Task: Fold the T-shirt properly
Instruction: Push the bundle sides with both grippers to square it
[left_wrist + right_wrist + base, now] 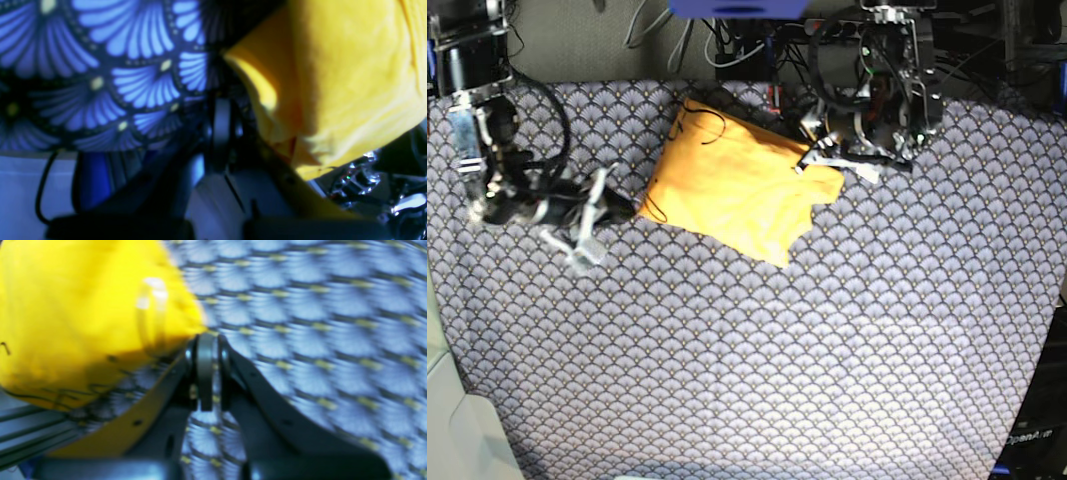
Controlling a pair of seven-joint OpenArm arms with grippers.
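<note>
The T-shirt (732, 185) lies toward the far side of the counter (757, 370), already gathered into a compact, roughly four-sided slab with one ragged corner pointing toward the near edge, which suggests the folding is well along and only tidying remains. It sits between the two arms, and each arm holds one end of it, probably so the bundle can be pulled taut or shifted without coming undone. The right pincer (206, 340) has its dark jaws drawn fully together at the garment's edge, seemingly nipping a thin bit of the yellow fabric at the tips, though the blurred wrist view makes the hold hard to confirm. The left pincer (222, 115) is likewise fully closed, with the opposite end of the shirt bunched just beside it; whether cloth is truly caught between the jaws cannot be told. The shirt is soft, thin, matte yellow-orange knit, showing shallow creases and a rolled, rounded lip where layers overlap. Beneath it a patterned cloth (100, 66) covers the counter: blue-grey fan-shaped scales with small pale dots, flat and smooth, its weave likely giving some friction that keeps the folded layers from sliding.
</note>
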